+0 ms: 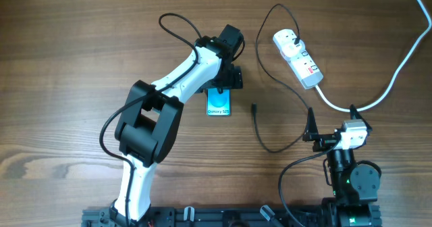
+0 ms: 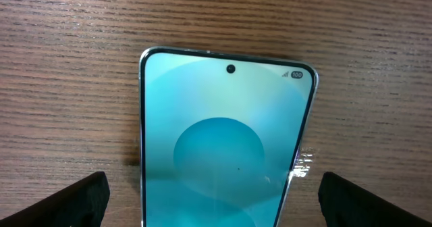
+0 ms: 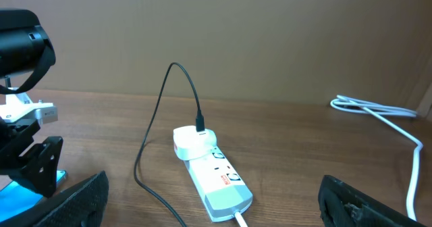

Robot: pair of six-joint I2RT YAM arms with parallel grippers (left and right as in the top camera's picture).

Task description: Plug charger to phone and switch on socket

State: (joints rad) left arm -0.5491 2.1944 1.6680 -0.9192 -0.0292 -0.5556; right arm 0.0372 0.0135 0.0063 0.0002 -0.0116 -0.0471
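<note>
Tabletop [image 1: 54,51] of brown wood grain carries all items. At the left, the left arm reaches from the near edge up to the centre, and its wrist covers the far end of the phone [image 1: 218,105] in the overhead view. The left gripper [image 2: 216,205] is spread wide and grips nothing: its fingers [image 2: 75,201] stand on either side of the phone, each clear of the phone's edge. The phone lies flat, screen up, lit turquoise. To its right, apart from it on bare wood, lies the connector tip [image 1: 254,108] of the charger [image 1: 268,148]. The thin black cable runs from the tip toward the near edge, bends right close to the right arm, then climbs in a long loop to a white adapter [image 3: 194,140] seated in the far end of the socket [image 1: 298,58]. The socket lies diagonally at upper right, with red switch marks [image 3: 226,180] on its top face. Its thick white cord [image 1: 398,78] leaves the near end and sweeps toward the right edge. The right gripper [image 1: 312,131] sits near the cable bend at lower right, fingers fully apart and empty, facing the socket.
</note>
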